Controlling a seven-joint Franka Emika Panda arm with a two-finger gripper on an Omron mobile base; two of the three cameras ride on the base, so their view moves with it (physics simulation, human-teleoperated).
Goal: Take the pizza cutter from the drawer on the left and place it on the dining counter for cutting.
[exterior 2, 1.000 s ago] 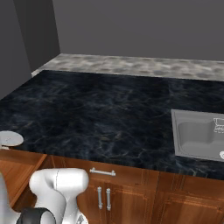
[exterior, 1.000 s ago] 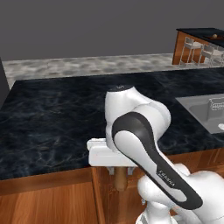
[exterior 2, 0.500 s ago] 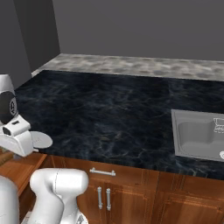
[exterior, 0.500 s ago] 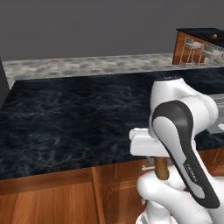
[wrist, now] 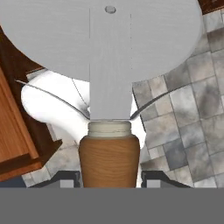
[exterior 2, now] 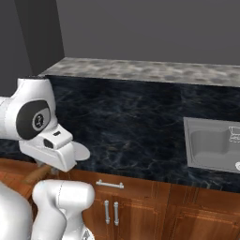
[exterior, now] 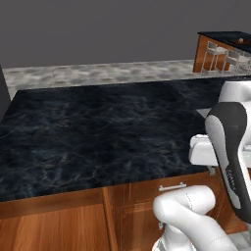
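Observation:
My gripper point(wrist: 111, 179) is shut on the pizza cutter's short brown wooden handle point(wrist: 109, 159). Its flat light-grey wheel point(wrist: 105, 39) stands large just past the fingertips point(wrist: 69, 180). From the right base, the gripper point(exterior 2: 49, 165) hangs in front of the counter's edge at the left. There the wheel point(exterior 2: 80, 152) pokes out to the right and the handle point(exterior 2: 37, 174) shows beneath the hand. A drawer front with a horizontal silver bar handle point(exterior 2: 109, 184) sits under the counter just right of the hand. The dining counter point(exterior: 223, 35) stands far off at the upper right.
A black marble counter point(exterior: 98, 127) spans the front, with a grey sink point(exterior 2: 211, 145) at its right. Below it are wooden cabinet doors with vertical handles point(exterior 2: 111, 213). Pale chairs point(exterior: 220, 51) stand by the dining counter. Grey floor tiles point(wrist: 188, 109) lie beneath the hand.
The arm has swung to the right along the counter's front edge, carrying the pizza cutter. The grip has stayed the same.

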